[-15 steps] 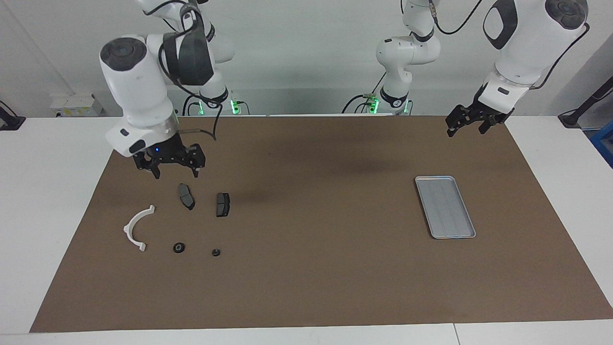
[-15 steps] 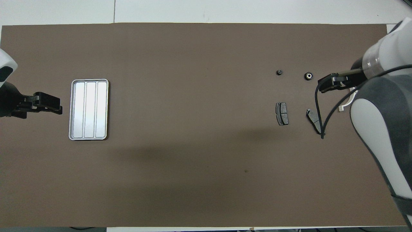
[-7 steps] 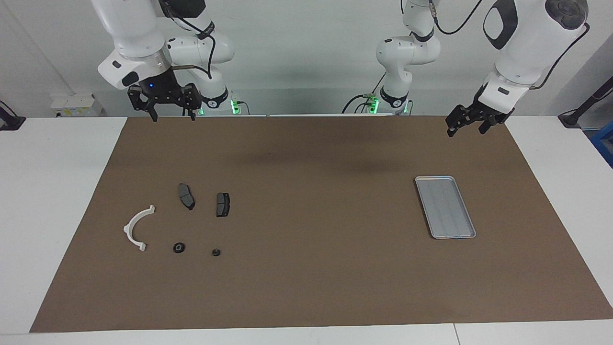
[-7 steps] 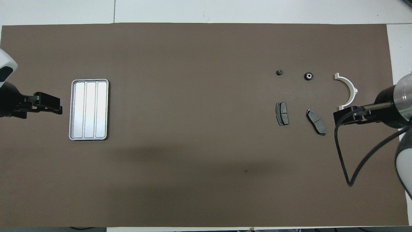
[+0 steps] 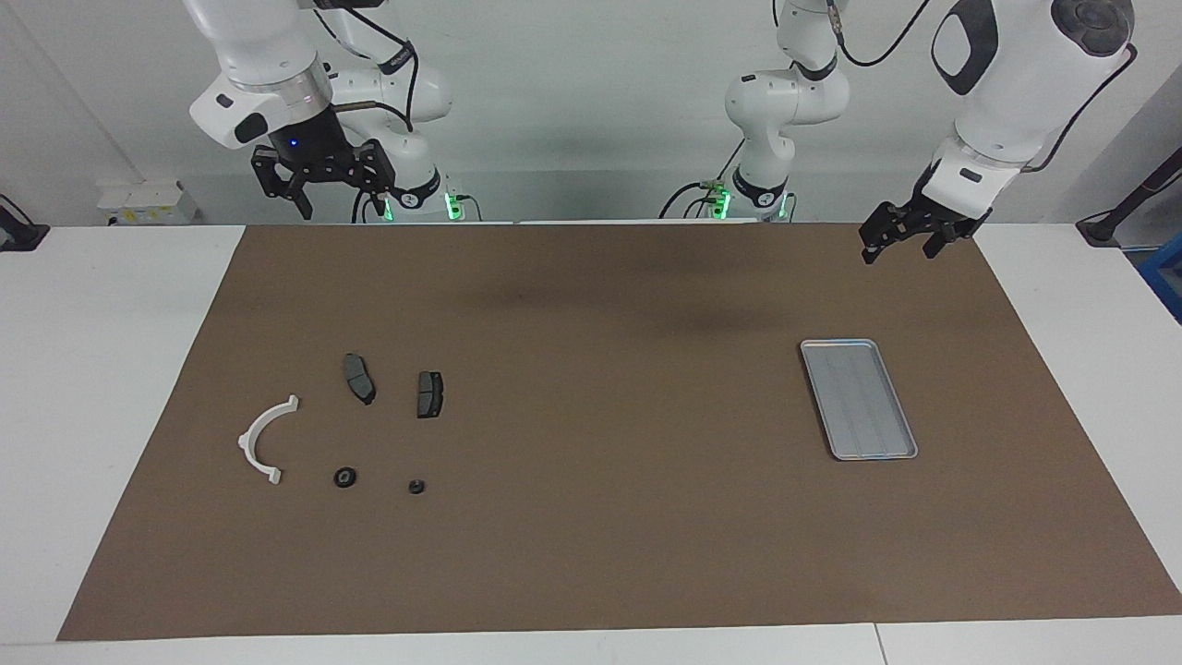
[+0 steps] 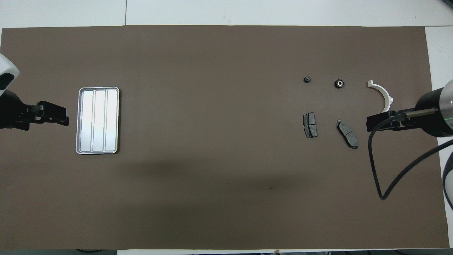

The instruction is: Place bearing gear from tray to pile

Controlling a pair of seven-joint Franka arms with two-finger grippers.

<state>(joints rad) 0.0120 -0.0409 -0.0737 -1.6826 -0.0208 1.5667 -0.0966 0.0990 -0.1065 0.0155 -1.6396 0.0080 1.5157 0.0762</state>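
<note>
Wide bare mat (image 5: 600, 517) fills the frame's middle; tray (image 5: 858, 398) at right, small parts (image 5: 351, 416) at left.

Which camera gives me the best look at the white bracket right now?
The facing view: the white bracket lies fully exposed. In the overhead view, the raised right gripper covers one end of it.
</note>
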